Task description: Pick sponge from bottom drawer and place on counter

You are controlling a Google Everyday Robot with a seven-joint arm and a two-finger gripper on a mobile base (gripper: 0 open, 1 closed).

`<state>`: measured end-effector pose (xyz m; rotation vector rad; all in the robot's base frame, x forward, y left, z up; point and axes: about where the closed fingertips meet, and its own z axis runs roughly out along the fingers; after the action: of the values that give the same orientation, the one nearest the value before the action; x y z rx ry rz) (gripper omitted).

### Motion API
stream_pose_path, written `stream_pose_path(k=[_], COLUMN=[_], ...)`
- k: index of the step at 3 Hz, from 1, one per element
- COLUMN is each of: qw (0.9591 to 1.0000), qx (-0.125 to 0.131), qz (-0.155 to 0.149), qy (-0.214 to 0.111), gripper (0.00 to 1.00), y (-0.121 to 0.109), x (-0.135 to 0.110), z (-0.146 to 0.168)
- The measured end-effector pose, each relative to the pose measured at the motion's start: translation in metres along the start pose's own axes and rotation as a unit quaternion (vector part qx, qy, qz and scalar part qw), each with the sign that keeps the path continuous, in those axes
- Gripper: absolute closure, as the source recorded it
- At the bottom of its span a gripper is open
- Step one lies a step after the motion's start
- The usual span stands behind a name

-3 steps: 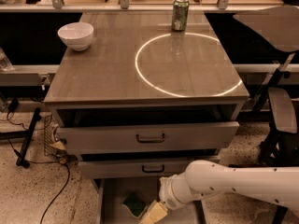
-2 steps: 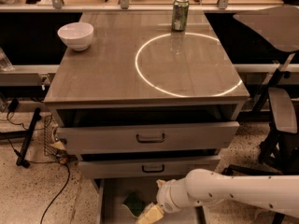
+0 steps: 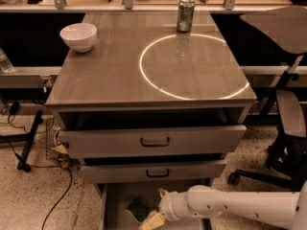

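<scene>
The sponge (image 3: 138,208), dark green with a pale edge, lies in the bottom drawer (image 3: 115,200), the lowest grey tray pulled out under the cabinet. My gripper (image 3: 152,221) comes in from the right on a white arm and sits low in the drawer, just right of and below the sponge, at the frame's bottom edge. The counter (image 3: 110,75) above is grey-brown and glossy with a large white circle (image 3: 192,68) marked on it.
A white bowl (image 3: 78,36) stands at the counter's back left and a green drink can (image 3: 185,14) at the back right. Two drawers with dark handles (image 3: 155,142) stand partly open above the bottom drawer. An office chair (image 3: 288,128) stands at the right; cables lie on the floor left.
My arm and gripper have moved left and a little lower, closer to the sponge. The sponge has not moved.
</scene>
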<state>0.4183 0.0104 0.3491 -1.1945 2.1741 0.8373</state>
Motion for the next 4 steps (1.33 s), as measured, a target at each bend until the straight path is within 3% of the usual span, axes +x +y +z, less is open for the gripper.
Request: stream_pose_path(k=[1,2,3,4], qw=[0.9999,0.9991,0.9993,0.9987], qx=[0.007,0.008,0.007,0.02], qz=[0.003,0.027,0.023,0.009], qy=[-0.006,-0.032,-0.029,-0.046], gripper=[0.0,0.0,0.0,0.0], y=[-0.018,-0.026,-0.023,-0.032], x=[0.024,0.043,0.041,0.035], z=[0.018,0.052,0.049,0.066])
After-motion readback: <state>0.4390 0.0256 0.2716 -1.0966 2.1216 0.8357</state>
